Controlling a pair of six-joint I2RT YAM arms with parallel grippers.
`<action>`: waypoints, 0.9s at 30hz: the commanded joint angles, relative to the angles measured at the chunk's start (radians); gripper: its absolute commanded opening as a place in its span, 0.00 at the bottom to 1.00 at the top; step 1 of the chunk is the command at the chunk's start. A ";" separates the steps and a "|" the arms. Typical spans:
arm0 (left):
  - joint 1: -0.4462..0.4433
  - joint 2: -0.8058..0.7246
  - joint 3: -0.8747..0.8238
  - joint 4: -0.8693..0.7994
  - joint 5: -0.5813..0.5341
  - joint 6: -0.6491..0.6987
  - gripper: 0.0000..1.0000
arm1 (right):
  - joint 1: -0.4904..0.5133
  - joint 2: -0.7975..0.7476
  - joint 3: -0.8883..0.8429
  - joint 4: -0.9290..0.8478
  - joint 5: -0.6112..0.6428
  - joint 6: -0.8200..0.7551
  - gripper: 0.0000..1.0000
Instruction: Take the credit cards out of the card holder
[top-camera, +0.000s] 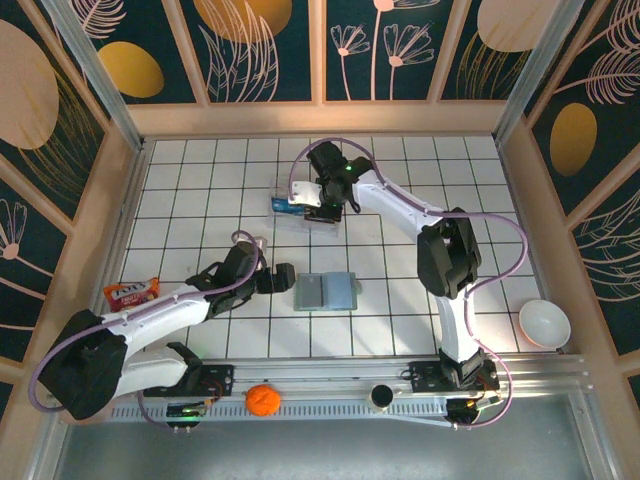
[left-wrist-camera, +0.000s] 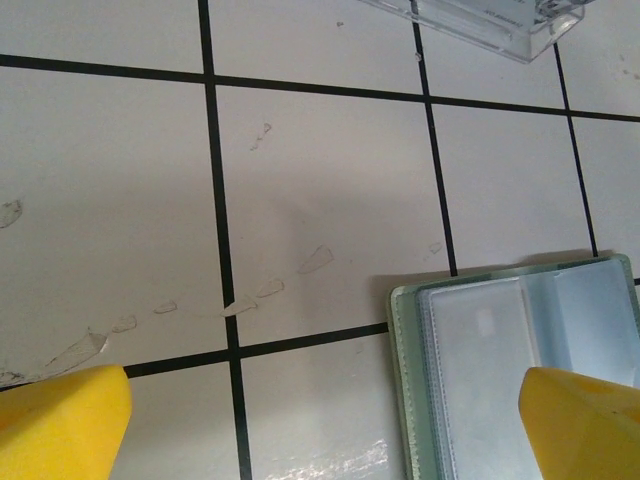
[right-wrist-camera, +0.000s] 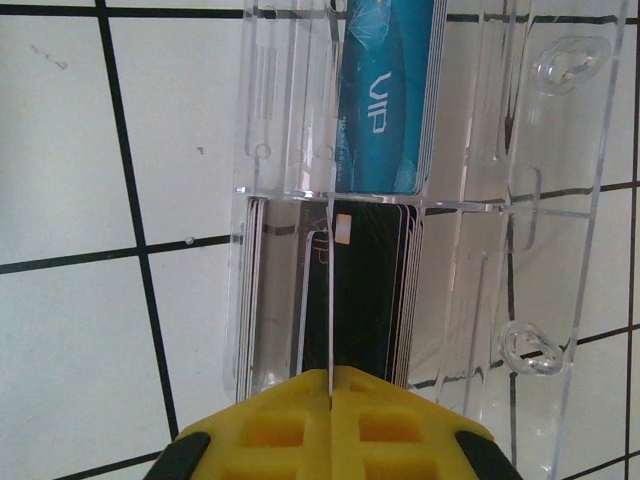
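Your left gripper (top-camera: 284, 277) has its yellow fingers (left-wrist-camera: 60, 425) wide apart and holds nothing. Just beside it, the card holder (top-camera: 326, 291) lies open and flat near the middle of the counter (top-camera: 190, 190), with its pale blue insides facing up.

Your right gripper (right-wrist-camera: 330, 385) is at the far side, with its fingers pressed together over a clear box (right-wrist-camera: 480, 200). A thin line runs up from between them, and it is too thin to tell what it is. In the box sit a blue card (right-wrist-camera: 385, 100) that says VIP and a stack of black cards (right-wrist-camera: 360, 300).

The counter is white tiles with black lines and a few small scuffs (left-wrist-camera: 250, 300). A snack packet (top-camera: 131, 292) lies at its left side. An orange ball (top-camera: 262, 399) sits at the near edge, and a white bowl (top-camera: 544, 323) at the right. Dark walls (top-camera: 270, 50) with painted plants and wooden frames stand all around.
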 joint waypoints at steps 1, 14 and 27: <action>0.009 0.011 -0.012 0.000 0.015 -0.010 0.99 | -0.006 0.014 0.033 0.026 0.020 -0.019 0.00; 0.011 0.016 -0.024 0.023 0.028 -0.016 0.99 | -0.017 0.045 0.049 0.022 0.021 0.003 0.00; 0.011 0.016 -0.030 0.033 0.036 -0.020 0.99 | -0.031 0.095 0.093 -0.012 -0.005 0.036 0.00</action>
